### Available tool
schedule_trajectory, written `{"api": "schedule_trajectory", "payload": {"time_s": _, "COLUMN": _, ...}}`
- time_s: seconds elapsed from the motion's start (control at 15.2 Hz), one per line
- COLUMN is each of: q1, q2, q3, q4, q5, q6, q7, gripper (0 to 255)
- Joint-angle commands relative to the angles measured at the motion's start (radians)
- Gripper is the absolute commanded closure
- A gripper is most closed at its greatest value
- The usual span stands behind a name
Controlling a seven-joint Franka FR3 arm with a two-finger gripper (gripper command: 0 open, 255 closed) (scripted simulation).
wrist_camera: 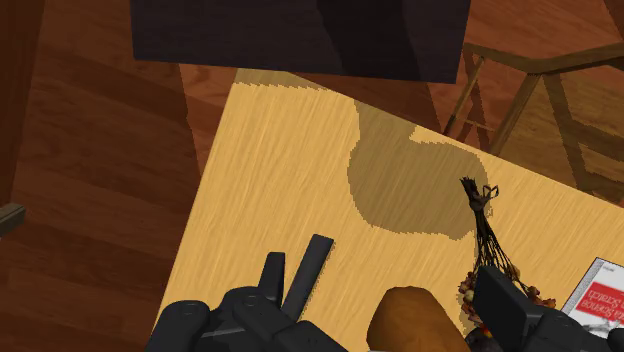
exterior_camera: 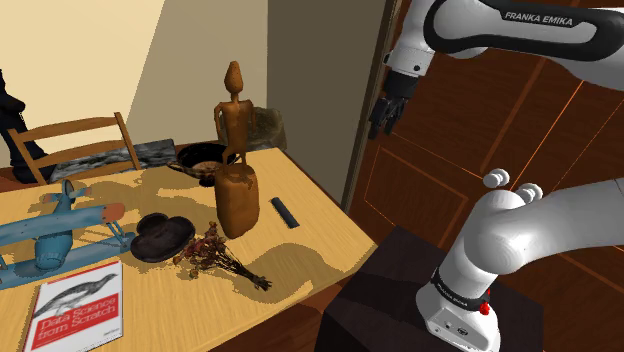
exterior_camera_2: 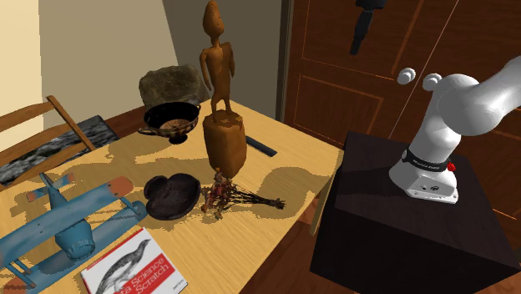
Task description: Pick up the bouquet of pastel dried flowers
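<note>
Shoulder view: bouquet (exterior_camera: pixel 212 255) on table (exterior_camera: pixel 310 232), well below tool (exterior_camera: pixel 380 124) (fingers apart).

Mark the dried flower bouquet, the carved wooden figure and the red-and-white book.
dried flower bouquet (exterior_camera: pixel 208 250), shoulder view, on the flower heads.
carved wooden figure (exterior_camera: pixel 237 195), shoulder view, on its broad lower body.
red-and-white book (exterior_camera: pixel 75 308), shoulder view, on the cover's middle.

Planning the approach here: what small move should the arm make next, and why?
Probably lower the gripper toward the bouquet, steering clear of the wooden statue: the gripper hangs open high above the table, and the bouquet lies flat by the statue's base.
</note>
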Motion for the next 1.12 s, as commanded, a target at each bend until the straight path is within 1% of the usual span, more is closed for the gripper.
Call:
{"api": "schedule_trajectory", "payload": {"time_s": 0.0, "q1": 0.000, "q2": 0.000, "q3": 0.000, "q4": 0.000, "q5": 0.000, "q6": 0.000, "q7": 0.000, "gripper": 0}}
{"api": "schedule_trajectory", "payload": {"time_s": 0.53, "q1": 0.061, "q2": 0.146, "q3": 0.067, "q4": -0.098, "q5": 0.082, "q6": 0.249, "q7": 0.025, "gripper": 0}}
{"api": "schedule_trajectory", "payload": {"time_s": 1.06, "q1": 0.126, "q2": 0.367, "q3": 0.134, "q4": -0.113, "q5": 0.161, "q6": 0.494, "q7": 0.034, "gripper": 0}}
